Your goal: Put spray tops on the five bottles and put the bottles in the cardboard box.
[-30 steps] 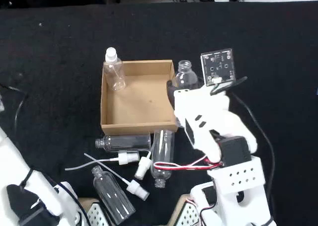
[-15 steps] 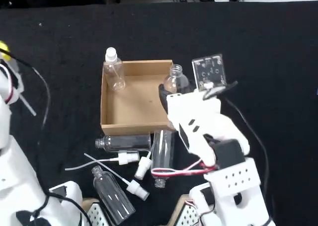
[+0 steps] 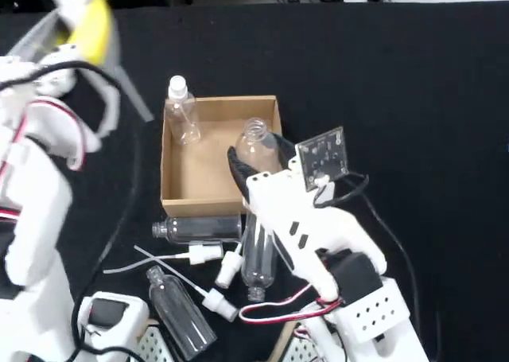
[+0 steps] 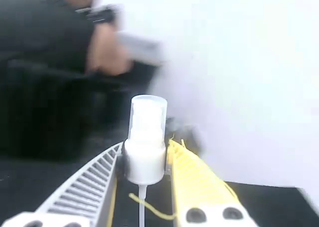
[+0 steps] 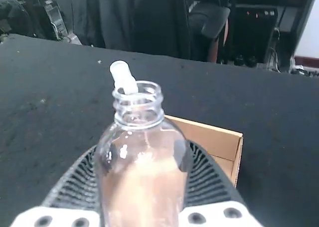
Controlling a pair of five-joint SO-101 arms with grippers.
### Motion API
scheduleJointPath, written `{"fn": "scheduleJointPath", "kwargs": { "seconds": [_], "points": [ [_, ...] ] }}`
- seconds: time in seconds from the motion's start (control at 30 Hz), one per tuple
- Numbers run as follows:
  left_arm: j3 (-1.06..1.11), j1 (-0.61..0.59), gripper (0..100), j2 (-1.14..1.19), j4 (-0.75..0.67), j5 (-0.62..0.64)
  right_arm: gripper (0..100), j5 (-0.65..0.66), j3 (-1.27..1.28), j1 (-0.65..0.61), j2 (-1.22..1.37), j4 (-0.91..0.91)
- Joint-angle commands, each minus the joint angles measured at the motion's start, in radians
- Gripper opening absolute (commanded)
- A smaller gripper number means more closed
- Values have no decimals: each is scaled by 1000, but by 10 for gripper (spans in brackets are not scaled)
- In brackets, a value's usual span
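Left jaws gripping spray top; right jaws gripping uncapped bottle upright, at 2 o'clock corner of cardboard box.

Nothing legible: no text, labels, numbers or signs to read.
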Motion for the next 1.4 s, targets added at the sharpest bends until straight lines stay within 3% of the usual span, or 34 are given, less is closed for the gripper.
{"fn": "scheduleJointPath", "kwargs": {
  "seconds": [0.0,0.17,0.43,0.57,0.83,1.37],
  "points": [
    [-48,225,32,-8,-118,12,11,-3,5,-17,-39,-55],
    [62,386,33,-8,-232,11,11,-3,5,-17,-39,-51],
    [337,377,33,-20,-505,9,11,-3,5,-17,-39,-51],
    [364,384,33,-18,-496,-54,11,-3,5,-17,-39,-51],
    [400,384,33,-20,-391,-57,11,-3,5,-17,-38,-55],
    [331,415,33,-9,-436,-57,11,-3,5,-17,-39,-54]
  ]
}}
